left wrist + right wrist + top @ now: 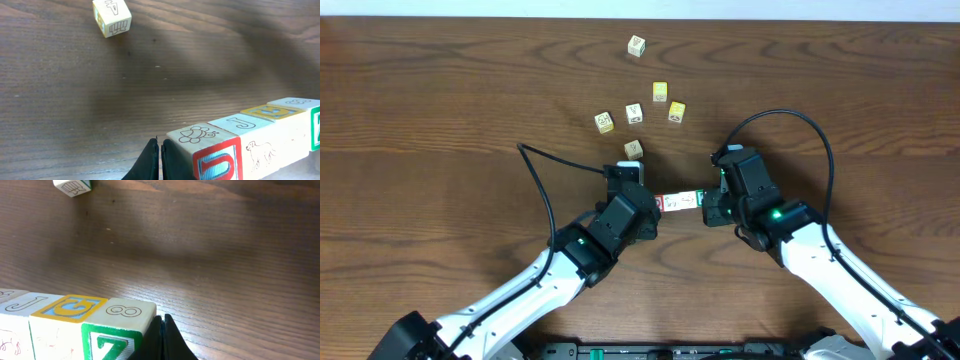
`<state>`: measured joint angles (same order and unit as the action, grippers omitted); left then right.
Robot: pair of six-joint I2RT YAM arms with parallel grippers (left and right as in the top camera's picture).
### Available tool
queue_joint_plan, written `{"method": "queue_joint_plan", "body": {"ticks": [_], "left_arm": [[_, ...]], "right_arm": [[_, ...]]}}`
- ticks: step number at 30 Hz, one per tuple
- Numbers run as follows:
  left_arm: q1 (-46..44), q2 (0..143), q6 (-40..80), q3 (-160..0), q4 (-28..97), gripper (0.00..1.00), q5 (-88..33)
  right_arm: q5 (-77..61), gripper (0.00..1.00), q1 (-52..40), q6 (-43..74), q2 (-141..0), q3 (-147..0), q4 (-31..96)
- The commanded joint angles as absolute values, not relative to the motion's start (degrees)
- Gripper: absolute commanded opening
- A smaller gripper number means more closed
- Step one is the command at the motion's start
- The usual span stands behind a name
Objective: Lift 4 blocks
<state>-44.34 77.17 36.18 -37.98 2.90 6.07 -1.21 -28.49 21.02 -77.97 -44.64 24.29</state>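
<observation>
**Four blocks pinched end to end between two closed grippers**

In the overhead view the table (440, 120) shows its far edge as a pale strip at 12 o'clock. The arms come in from 6 o'clock. Bare wood runs wide toward 3 o'clock and 9 o'clock of the row of four blocks (682, 201), which lies crosswise near the middle. Six loose cubes (660, 92) are scattered from 11 to 12 o'clock of the row. The nearest is a tan cube (633, 149) at about 11 o'clock, close beside the left arm's wrist but apart from the row. The left arm's black cable (535, 170) arcs out at 9 o'clock, and the right arm's cable (790, 118) loops at 1 o'clock.

The left gripper (160, 159) has its fingers pressed together with no gap, and they bear sideways on the red-faced block (217, 162) at the row's left end. The right gripper (161, 335) is likewise closed tight, with its fingers against the green Z block (112, 342) at the right end. The two pale-faced blocks (257, 147) sit between them, all four touching face to face in a straight line. The row is clear of the tabletop.
</observation>
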Motion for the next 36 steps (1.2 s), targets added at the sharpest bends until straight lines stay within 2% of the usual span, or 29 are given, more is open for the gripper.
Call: {"method": "queue_joint_plan", "body": {"ticks": [1,36], "left_arm": [[-47.33,77.1,36.71,-42.28,-0.27,0.07,-3.57],[-47.33,81.36,38.26,-42.28,-3.31,0.07,-4.47]], "right_arm": [[-15.2,0.01,-33.36,20.73,-79.42,-46.96,22.22],[-13.87,0.01,-33.65,20.51,-79.79,-46.96,21.67]]}}
